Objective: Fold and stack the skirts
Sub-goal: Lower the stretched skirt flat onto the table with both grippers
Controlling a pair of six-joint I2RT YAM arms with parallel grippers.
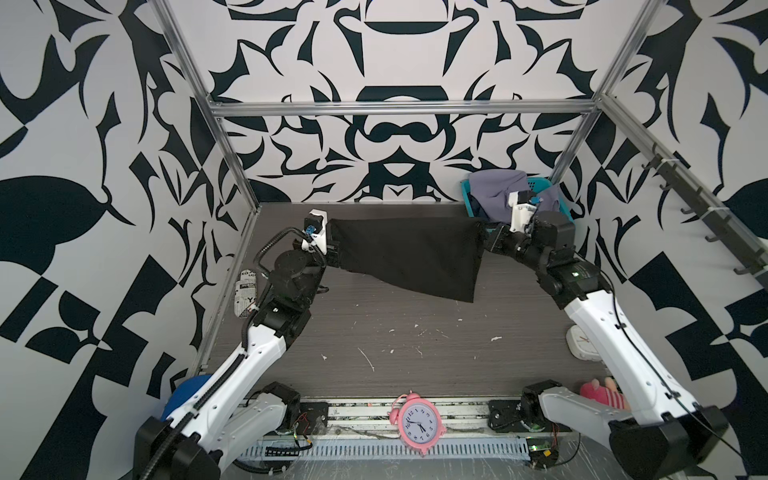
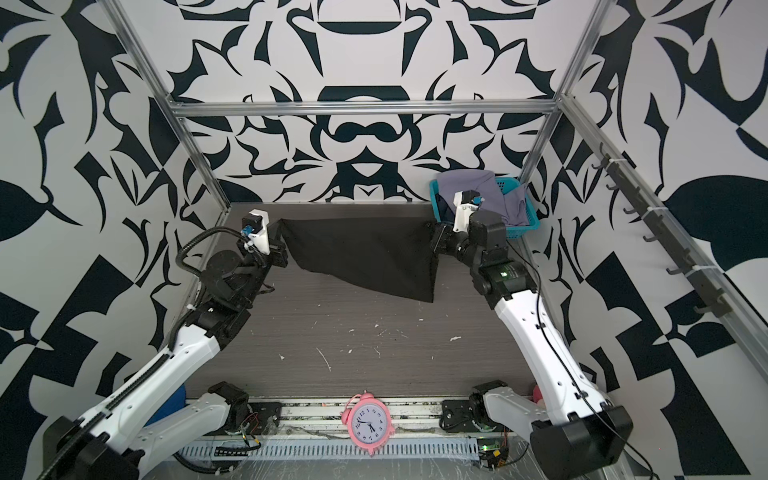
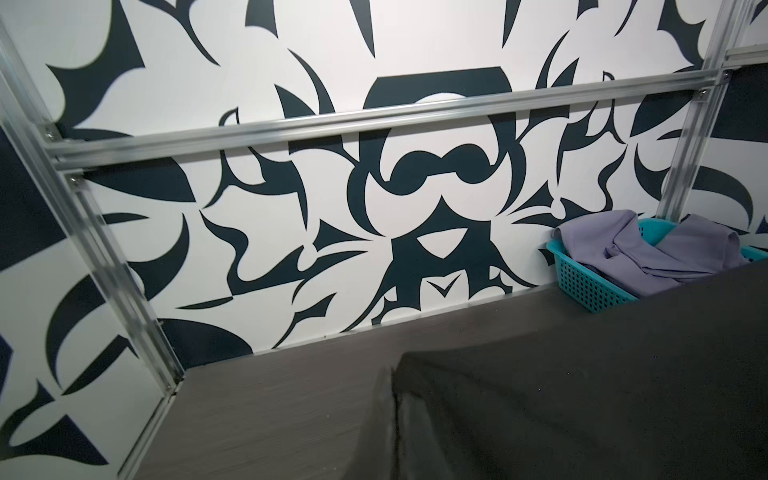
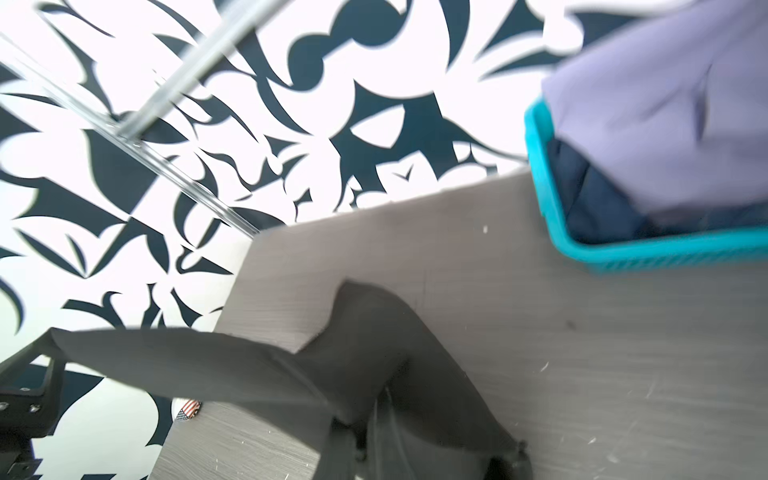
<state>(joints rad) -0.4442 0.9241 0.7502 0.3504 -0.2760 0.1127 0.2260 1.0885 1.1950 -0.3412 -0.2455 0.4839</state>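
While the black skirt (image 1: pixel 407 253) hangs stretched over the table (image 1: pixel 415 345) toward twelve o'clock, its hem sags lowest on the right. The left gripper (image 1: pixel 332 246) at ten o'clock and the right gripper (image 1: pixel 487 237) at two are each clamped shut on an upper corner. Pulling the corners further apart could likely tear one from its thin pinch. The right arm, just beside the basket (image 1: pixel 466 198) holding the lavender skirt (image 1: pixel 494 187) and denim skirt (image 4: pixel 590 199), might snag them.
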